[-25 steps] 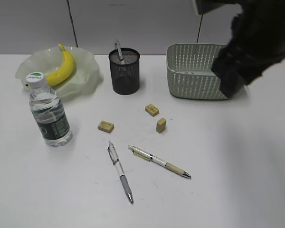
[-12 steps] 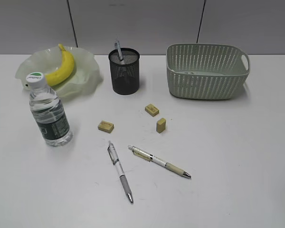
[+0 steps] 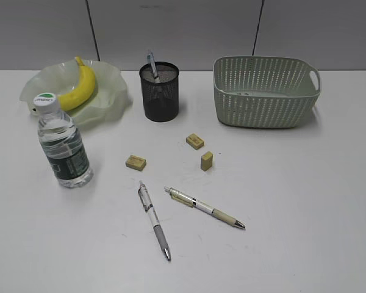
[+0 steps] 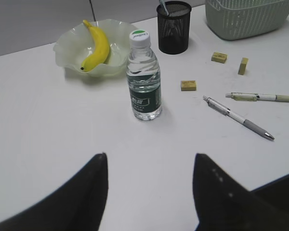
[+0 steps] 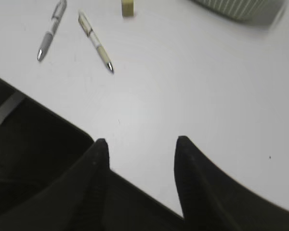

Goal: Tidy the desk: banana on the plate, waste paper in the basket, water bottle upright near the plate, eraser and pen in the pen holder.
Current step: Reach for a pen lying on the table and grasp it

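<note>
Banana (image 3: 79, 84): lying in the plate (image 3: 113, 94)
Water bottle (image 3: 63, 141): upright on the counter (image 3: 293, 195), near the plate
Left end effector (image 4: 149, 166): released, empty
Right end effector (image 5: 139, 149): released, empty

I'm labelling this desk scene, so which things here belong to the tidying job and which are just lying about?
Job:
banana
plate
bottle
pen holder
basket
three erasers
two loose pens

Lying about:
nothing visible; everything on the desk fits the job.

Left hand (image 4: 149, 185) fingers apart, empty; right hand (image 5: 139, 166) likewise, raised above surface.
</note>
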`<state>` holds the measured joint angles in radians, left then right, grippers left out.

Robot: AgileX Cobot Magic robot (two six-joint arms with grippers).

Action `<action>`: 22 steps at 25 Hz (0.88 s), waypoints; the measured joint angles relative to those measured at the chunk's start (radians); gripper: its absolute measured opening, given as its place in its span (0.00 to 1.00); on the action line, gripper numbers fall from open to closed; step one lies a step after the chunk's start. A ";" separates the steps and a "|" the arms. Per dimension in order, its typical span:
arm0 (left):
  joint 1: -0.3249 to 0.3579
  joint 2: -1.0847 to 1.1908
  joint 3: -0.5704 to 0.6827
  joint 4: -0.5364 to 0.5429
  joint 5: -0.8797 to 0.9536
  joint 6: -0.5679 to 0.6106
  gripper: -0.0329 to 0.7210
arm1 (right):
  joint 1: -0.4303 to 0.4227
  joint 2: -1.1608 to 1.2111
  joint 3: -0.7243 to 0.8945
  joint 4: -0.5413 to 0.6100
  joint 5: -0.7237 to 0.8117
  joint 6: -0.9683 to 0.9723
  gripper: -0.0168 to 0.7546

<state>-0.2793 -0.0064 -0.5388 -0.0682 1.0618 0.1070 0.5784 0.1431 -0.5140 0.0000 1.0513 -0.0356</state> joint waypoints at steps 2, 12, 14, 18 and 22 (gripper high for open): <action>0.000 0.002 0.000 -0.002 0.000 0.000 0.60 | 0.000 -0.078 0.003 0.000 -0.007 0.005 0.49; 0.001 0.335 -0.062 -0.235 -0.096 0.000 0.60 | 0.000 -0.150 0.004 -0.010 -0.008 0.027 0.49; 0.001 0.435 -0.069 -0.307 -0.138 0.000 0.60 | 0.000 -0.150 0.004 -0.010 -0.008 0.027 0.49; 0.002 0.635 -0.069 -0.463 -0.228 0.000 0.60 | 0.000 -0.150 0.004 -0.010 -0.008 0.027 0.49; 0.002 0.841 -0.069 -0.553 -0.265 0.000 0.60 | 0.000 -0.150 0.004 -0.010 -0.008 0.027 0.49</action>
<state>-0.2775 0.8349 -0.6083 -0.6211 0.7972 0.1070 0.5784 -0.0070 -0.5096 -0.0096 1.0431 -0.0081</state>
